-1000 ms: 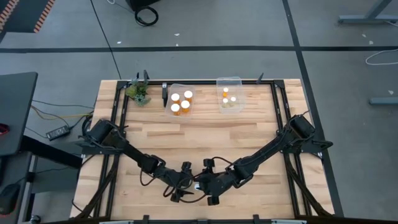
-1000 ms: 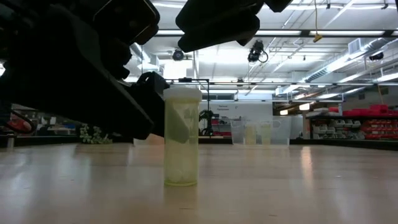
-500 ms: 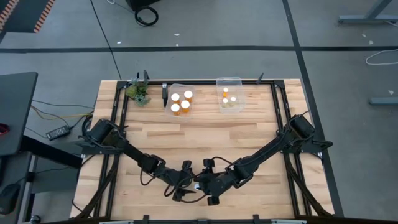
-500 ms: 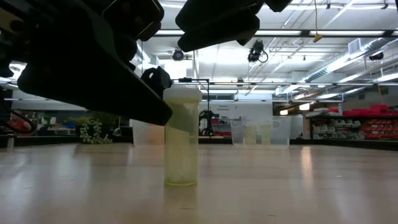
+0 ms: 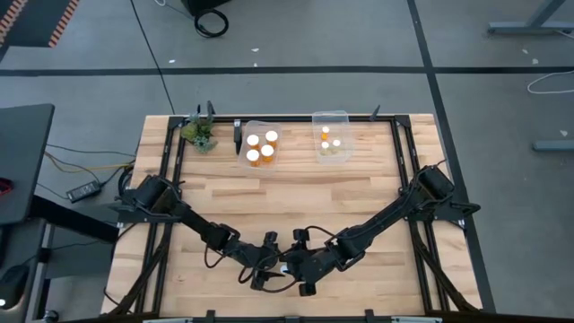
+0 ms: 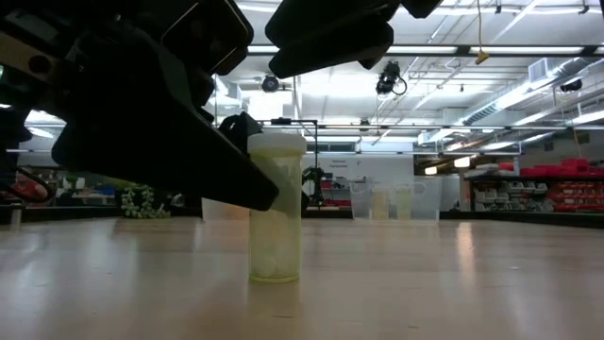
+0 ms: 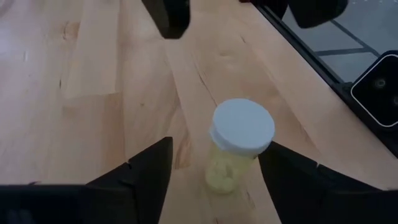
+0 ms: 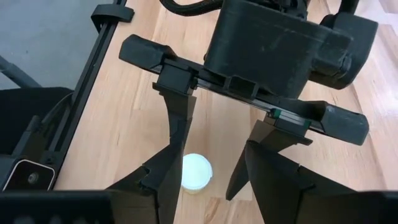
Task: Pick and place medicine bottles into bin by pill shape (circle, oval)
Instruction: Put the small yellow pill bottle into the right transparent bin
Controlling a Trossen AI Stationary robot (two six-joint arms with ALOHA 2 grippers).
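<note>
One medicine bottle (image 7: 241, 126), pale yellowish with a round white cap, stands upright on its base on the wooden table near the front edge; it also shows in the low view (image 6: 276, 208) and the right wrist view (image 8: 197, 172). My left gripper (image 7: 216, 144) is open and low at the table. Its two fingers stand on either side of the bottle without touching it. My right gripper (image 8: 211, 152) is open and higher up (image 6: 330, 33), facing the left gripper (image 5: 272, 266) from the bottle's other side.
Two clear bins stand at the far edge: the left one (image 5: 262, 144) holds four orange bottles with white caps, the right one (image 5: 330, 136) holds smaller bottles. A small green plant-like object (image 5: 199, 133) sits at the far left. The table's front rail is close behind the grippers.
My left gripper has barely moved and is still low at the table; its fingers still reach past the bottle on both sides. The bottle has stayed upright in place.
</note>
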